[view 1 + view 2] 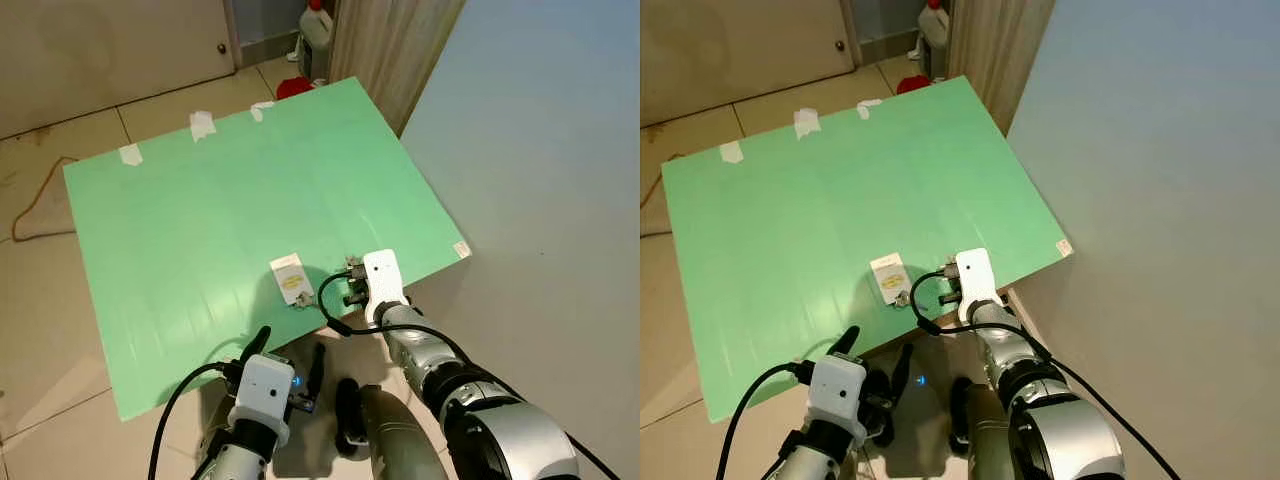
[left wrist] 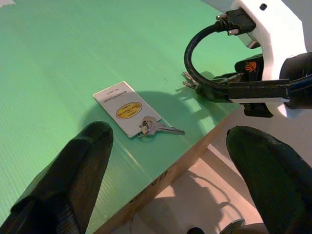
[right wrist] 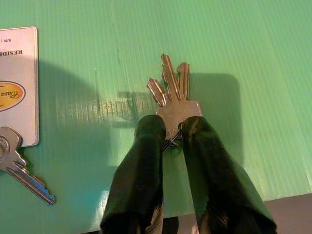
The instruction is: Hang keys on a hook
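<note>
Taking the white tag (image 2: 123, 107) with its single key as landmark, the left tool (image 2: 165, 180) is held wide open short of it off the green surface (image 1: 220, 200), while the bunch of keys (image 3: 170, 92) beyond it is pinched in the right tool (image 3: 171, 130), blades pointing away, no hook seen.

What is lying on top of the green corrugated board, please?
On the green corrugated board lie a white rectangular key tag with a single silver key, and a bunch of silver keys pinched by the right hand, whose fingers cover the key heads.
</note>
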{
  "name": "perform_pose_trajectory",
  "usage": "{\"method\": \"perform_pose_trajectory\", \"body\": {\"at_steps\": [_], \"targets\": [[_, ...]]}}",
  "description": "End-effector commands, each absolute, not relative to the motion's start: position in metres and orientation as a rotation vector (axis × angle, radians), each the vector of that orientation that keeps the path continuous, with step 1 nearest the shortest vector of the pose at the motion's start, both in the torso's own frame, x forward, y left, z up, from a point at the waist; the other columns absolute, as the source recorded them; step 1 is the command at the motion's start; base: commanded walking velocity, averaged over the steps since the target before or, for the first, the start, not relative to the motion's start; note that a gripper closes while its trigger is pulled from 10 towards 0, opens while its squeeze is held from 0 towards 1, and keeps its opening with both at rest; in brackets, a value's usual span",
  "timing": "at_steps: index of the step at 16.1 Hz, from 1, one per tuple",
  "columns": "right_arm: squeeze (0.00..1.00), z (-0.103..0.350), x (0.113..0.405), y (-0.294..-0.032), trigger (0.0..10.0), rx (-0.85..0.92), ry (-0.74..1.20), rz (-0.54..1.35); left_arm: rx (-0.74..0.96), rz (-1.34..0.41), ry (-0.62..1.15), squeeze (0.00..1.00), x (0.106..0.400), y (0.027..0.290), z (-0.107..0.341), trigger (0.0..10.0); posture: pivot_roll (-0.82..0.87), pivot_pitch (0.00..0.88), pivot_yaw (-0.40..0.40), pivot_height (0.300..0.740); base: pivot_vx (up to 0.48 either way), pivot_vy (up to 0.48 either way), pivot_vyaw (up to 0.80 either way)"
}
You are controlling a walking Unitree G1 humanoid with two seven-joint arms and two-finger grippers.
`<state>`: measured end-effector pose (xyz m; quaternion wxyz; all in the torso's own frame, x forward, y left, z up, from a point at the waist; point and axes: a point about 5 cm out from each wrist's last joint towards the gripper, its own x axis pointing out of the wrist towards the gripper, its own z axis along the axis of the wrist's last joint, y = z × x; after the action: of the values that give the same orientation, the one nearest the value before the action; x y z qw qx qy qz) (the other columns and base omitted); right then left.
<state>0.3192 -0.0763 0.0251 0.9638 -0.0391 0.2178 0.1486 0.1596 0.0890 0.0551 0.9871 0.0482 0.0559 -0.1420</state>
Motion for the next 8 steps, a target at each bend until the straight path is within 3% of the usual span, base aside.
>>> {"method": "perform_pose_trajectory", "body": {"at_steps": [1,6,8], "targets": [[0.00,0.011,0.307,-0.079,0.0,-0.069,0.497,0.301,0.099,-0.283,0.137,0.00,0.154,0.087,0.052,10.0,0.10,0.378,-0.087,0.722,0.000,0.000,0.00],[0.00,0.020,0.315,-0.078,0.0,-0.037,0.454,0.292,0.105,-0.271,0.131,0.00,0.157,0.089,0.053,10.0,0.09,0.381,-0.089,0.722,0.000,0.000,0.00],[0.00,0.050,0.335,-0.071,0.0,0.023,0.337,0.305,0.107,-0.263,0.127,0.00,0.158,0.090,0.054,10.0,0.09,0.381,-0.092,0.722,0.000,0.000,0.00]]}}
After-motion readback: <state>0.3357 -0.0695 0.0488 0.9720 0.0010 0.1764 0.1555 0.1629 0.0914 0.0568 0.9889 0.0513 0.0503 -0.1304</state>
